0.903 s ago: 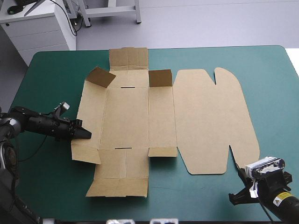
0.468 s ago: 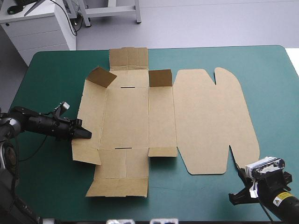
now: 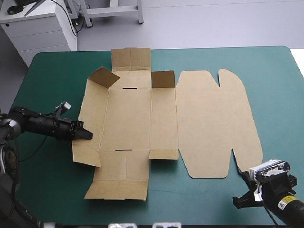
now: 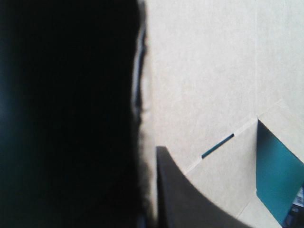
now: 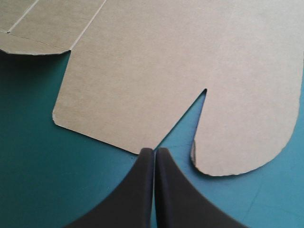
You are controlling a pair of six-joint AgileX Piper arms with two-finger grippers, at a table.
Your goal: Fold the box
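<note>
The brown box lies as a cut sheet, mostly flat, on the teal-green cover. Two small flaps stand partly raised at its far side. Its wide lid panel stretches to the right. My left gripper sits at the sheet's left edge, shut on the box's left wall panel. In the left wrist view one black finger lies over the board, and a dark mass hides the rest. Off the lid's near right corner, my right gripper is shut and holds nothing, its tip just short of the lid's notch.
Teal-green cover shows right of the lid and along the near edge. A white cabinet stands beyond the table's far left corner.
The sheet's near flap has shifted very slightly to the left, and my left gripper has barely moved. The right gripper has not moved.
</note>
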